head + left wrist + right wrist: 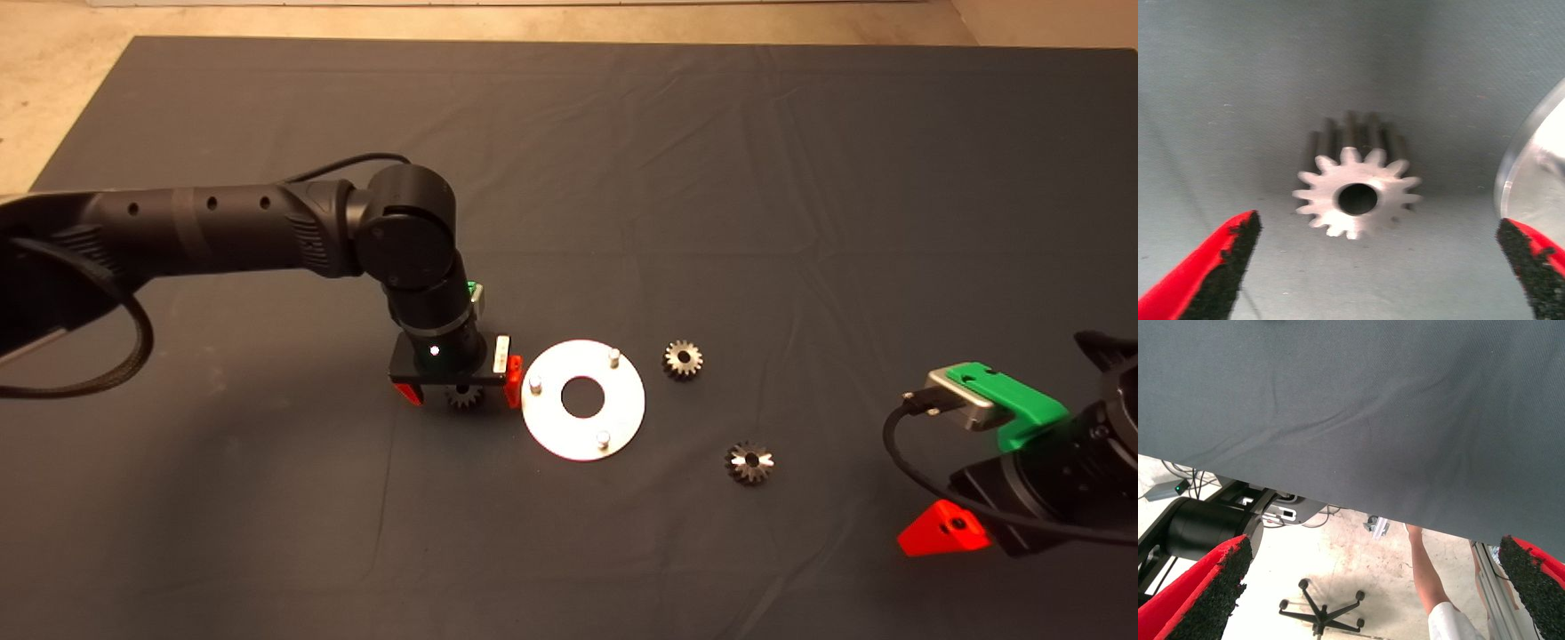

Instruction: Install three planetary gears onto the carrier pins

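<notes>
The round silver plate [582,400] lies mid-mat with its three carrier pins [535,385] standing bare. One planetary gear [463,396] rests on the mat just left of the plate, and my left gripper [457,389] hangs over it, open, a red finger on either side. In the left wrist view that gear [1357,193] lies flat between the wide-apart fingers [1218,267], with the plate's edge [1531,167] beside it. A second gear [683,359] sits right of the plate and a third [749,463] lies nearer the front right. My right gripper [956,524] waits, open, at the lower right edge.
The dark mat [800,178] covers the table, with pale floor beyond its far edge. In the right wrist view the mat [1351,407] fills the upper part of the frame, and past it show a person's arm [1426,570], a chair base [1321,610] and black equipment.
</notes>
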{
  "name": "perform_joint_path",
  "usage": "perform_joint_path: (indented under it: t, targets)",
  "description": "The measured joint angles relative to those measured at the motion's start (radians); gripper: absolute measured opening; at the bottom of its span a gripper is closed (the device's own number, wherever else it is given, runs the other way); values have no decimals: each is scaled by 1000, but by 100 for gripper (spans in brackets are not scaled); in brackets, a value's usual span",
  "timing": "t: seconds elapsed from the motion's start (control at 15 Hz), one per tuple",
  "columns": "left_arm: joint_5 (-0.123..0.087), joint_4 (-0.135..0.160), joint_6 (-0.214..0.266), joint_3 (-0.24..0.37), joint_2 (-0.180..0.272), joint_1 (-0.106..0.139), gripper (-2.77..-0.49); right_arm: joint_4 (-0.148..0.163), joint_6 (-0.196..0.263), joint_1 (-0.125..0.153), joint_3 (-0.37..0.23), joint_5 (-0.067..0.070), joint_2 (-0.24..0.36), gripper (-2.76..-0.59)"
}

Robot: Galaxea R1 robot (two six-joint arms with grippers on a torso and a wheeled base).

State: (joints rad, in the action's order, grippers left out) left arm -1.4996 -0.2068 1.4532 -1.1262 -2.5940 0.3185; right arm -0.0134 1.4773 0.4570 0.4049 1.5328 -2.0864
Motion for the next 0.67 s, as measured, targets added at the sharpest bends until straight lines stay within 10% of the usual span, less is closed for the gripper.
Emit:
perform_joint_path:
  t: [0.67]
  targets:
    - [0, -3, -53, -39, 1, 0, -102, 0, 0, 0, 0, -1, -6, -61]
